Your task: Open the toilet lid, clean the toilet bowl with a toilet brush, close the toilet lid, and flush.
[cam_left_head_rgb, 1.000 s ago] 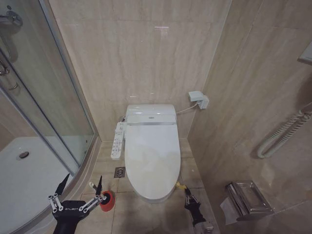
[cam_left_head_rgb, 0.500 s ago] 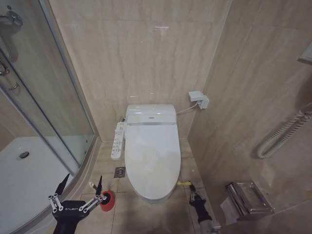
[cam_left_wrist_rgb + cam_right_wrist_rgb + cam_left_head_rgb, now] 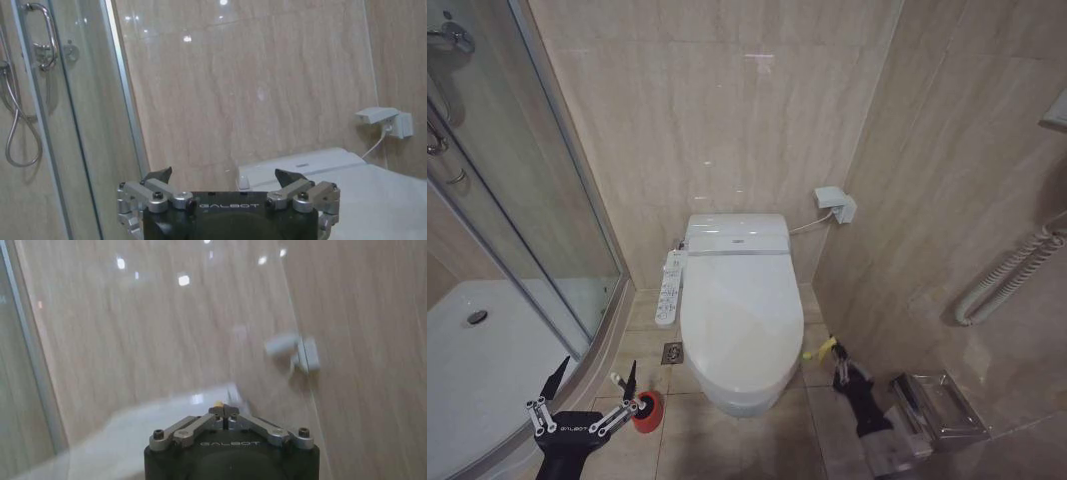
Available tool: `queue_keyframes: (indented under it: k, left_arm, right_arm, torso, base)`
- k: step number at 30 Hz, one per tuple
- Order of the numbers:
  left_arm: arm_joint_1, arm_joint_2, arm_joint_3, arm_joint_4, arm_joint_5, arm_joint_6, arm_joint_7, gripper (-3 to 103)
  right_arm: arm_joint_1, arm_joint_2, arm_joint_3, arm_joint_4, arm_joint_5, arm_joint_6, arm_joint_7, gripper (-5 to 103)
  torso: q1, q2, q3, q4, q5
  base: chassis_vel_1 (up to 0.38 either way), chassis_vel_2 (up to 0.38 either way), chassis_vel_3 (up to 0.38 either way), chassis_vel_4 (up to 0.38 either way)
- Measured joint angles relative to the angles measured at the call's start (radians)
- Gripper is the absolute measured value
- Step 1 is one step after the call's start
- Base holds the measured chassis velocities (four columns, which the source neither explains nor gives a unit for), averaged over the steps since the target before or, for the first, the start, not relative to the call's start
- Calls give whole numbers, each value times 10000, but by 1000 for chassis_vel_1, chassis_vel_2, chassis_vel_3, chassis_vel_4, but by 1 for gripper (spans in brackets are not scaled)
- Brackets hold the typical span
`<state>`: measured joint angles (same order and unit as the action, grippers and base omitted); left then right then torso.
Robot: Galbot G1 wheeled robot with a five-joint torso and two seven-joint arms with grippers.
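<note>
The toilet lid [image 3: 732,320] is a glossy white oval lying over the toilet bowl [image 3: 743,402], with its front edge lifted a little. A yellow-green strap [image 3: 825,348] runs off the lid's right edge. My right gripper [image 3: 836,360] is shut on that strap, low beside the bowl's right side; the right wrist view shows its fingertips [image 3: 225,410] pressed together with a bit of yellow between them. My left gripper [image 3: 592,385] hangs open at the bowl's left, just above the toilet brush's red cup [image 3: 647,411] and white handle [image 3: 615,380]. In the left wrist view, the left gripper [image 3: 223,176] faces the back wall, with the lid [image 3: 380,200] off to the right.
A curved glass shower enclosure [image 3: 537,220] and white shower tray [image 3: 477,370] fill the left. A button panel [image 3: 667,288] and floor drain [image 3: 673,352] sit left of the bowl. A wall socket [image 3: 835,203], coiled hose [image 3: 1002,275] and metal paper holder [image 3: 932,405] are on the right.
My right gripper has moved right and upward, pulling the yellow-green strap out from the bowl, and the lid's front edge has risen slightly. The left gripper has stayed where it was.
</note>
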<state>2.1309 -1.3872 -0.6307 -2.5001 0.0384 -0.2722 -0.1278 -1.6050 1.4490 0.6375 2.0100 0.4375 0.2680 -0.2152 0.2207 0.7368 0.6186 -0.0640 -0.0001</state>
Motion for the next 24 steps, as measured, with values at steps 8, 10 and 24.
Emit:
queue_keyframes:
  k: [8, 10, 24]
  left_arm:
    - [0, 0, 0, 0, 0, 0, -1, 100]
    - [0, 0, 0, 0, 0, 0, 0, 100]
    - [0, 0, 0, 0, 0, 0, 0, 100]
  right_arm:
    - [1426, -296, 17, 1116, 231, -1230, 943, 0]
    - [1677, -340, -23, 1123, 233, -1369, 1096, 0]
    - [3752, -956, -390, 596, 348, -2243, 2061, 0]
  torso:
    - [0, 0, 1, 3, -1]
    - [0, 0, 0, 2, 1]
    - [0, 0, 1, -1, 2]
  base:
    - [0, 0, 0, 0]
    - [0, 0, 0, 0]
    - [0, 0, 0, 0]
